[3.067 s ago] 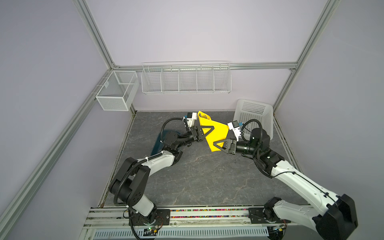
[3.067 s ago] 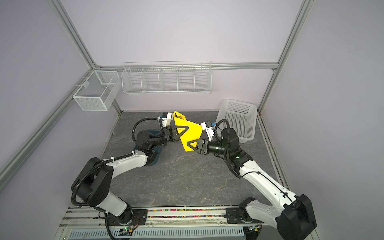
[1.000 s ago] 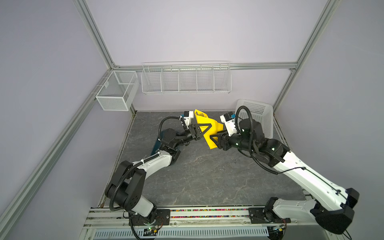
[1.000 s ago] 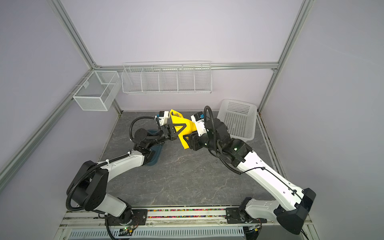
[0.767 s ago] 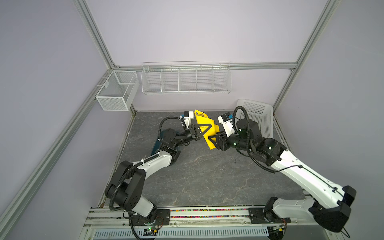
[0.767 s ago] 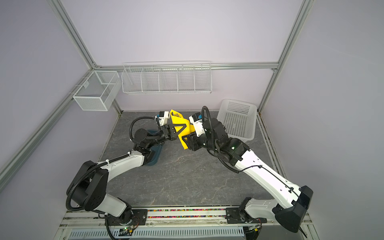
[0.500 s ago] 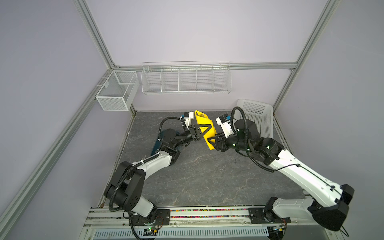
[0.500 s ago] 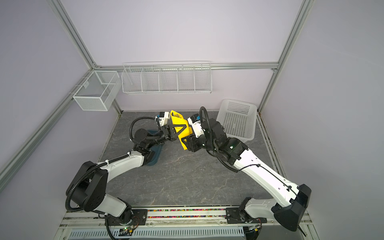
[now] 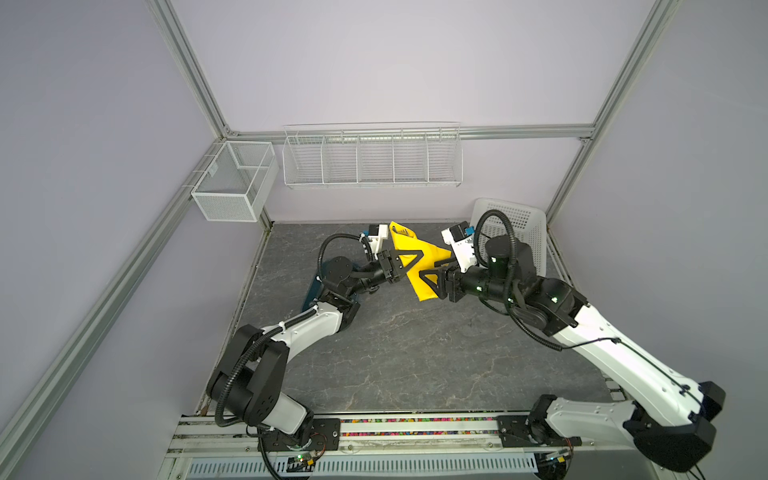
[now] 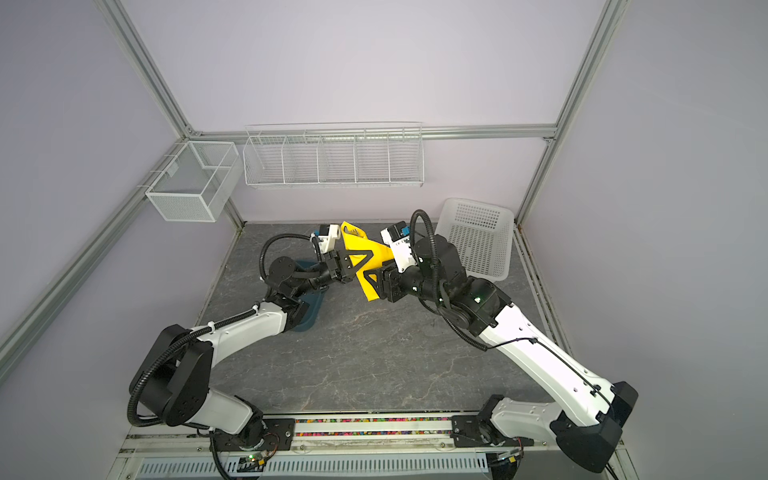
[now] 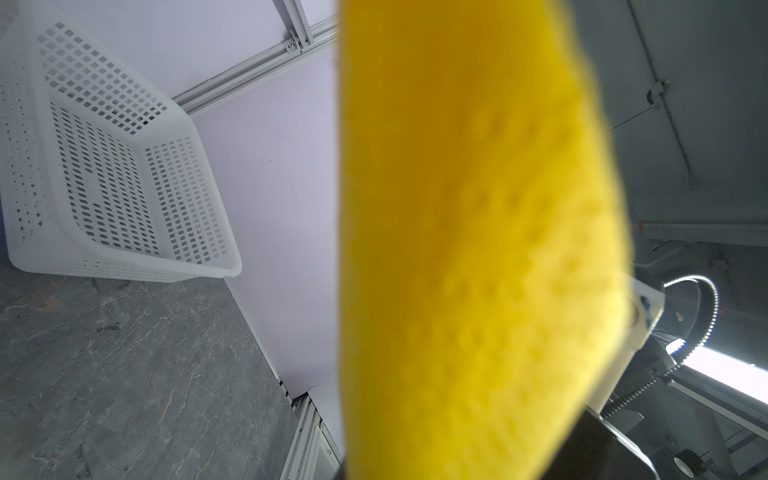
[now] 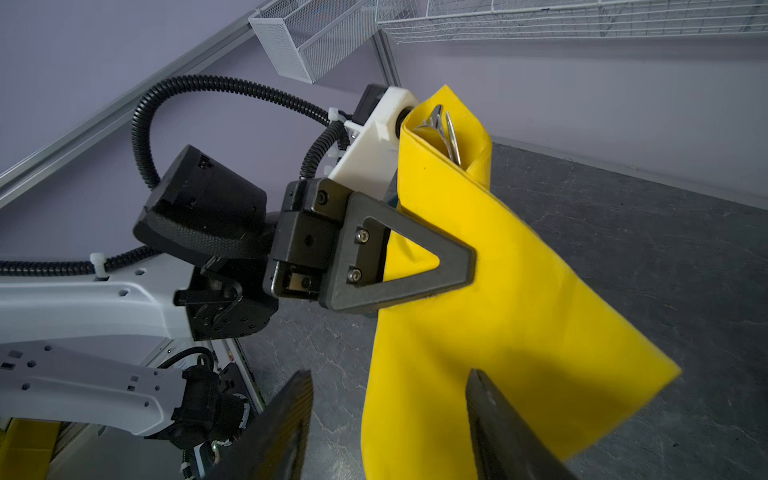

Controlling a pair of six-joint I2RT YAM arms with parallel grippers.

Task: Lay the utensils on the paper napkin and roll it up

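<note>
Left gripper (image 12: 459,266) clamped on the paper napkin (image 12: 498,311), aloft over the table (image 9: 415,353), open end up so the utensils (image 12: 446,129) inside cannot slip out. Right gripper (image 12: 388,395) jaws apart astride its loose tail, likely to wrap it.

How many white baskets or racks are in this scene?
3: a mesh box hanging at the left, a long wire rack along the back, a plastic basket in the far right corner. None seems hidden.

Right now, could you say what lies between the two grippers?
The napkin, held by the left gripper, hangs into the open right gripper; see the right wrist view.
</note>
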